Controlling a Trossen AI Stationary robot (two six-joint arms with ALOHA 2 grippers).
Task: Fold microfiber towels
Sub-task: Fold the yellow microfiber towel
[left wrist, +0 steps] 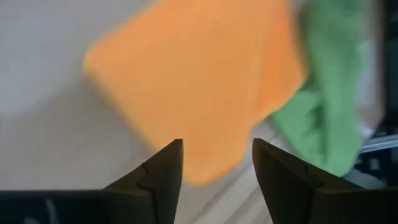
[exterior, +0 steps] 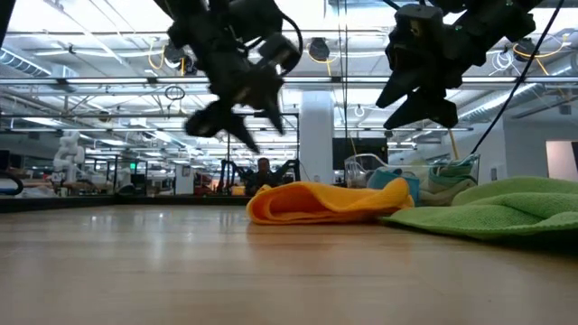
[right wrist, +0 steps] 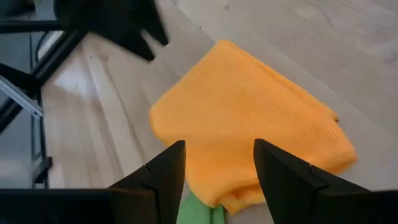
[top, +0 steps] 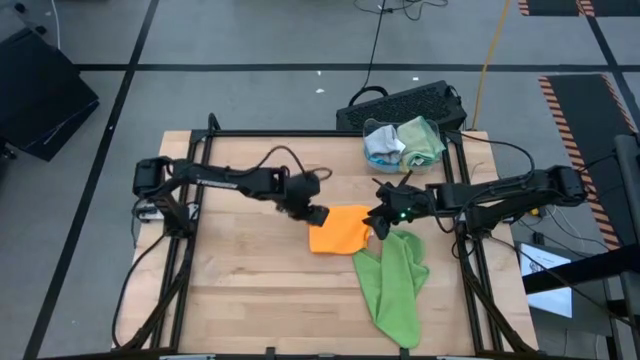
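A folded orange towel (top: 338, 230) lies flat on the wooden table near its middle; it also shows in the low view (exterior: 325, 200) and both wrist views (left wrist: 199, 81) (right wrist: 249, 118). A lime green towel (top: 395, 285) lies rumpled beside it toward the near right, its far end touching the orange one. My left gripper (top: 318, 215) (left wrist: 217, 146) hangs open above the orange towel's left edge, clear of it. My right gripper (top: 378, 218) (right wrist: 219, 146) hangs open above its right edge, also clear. In the low view both grippers (exterior: 230, 126) (exterior: 415, 108) stand well above the cloth.
More towels, pale blue and sage green, are heaped in a clear container (top: 403, 143) at the far right corner, with a dark basket (top: 400, 100) behind it. Black frame rails (top: 185, 250) run along the table's sides. Bare wood (top: 250, 290) lies to the left and near.
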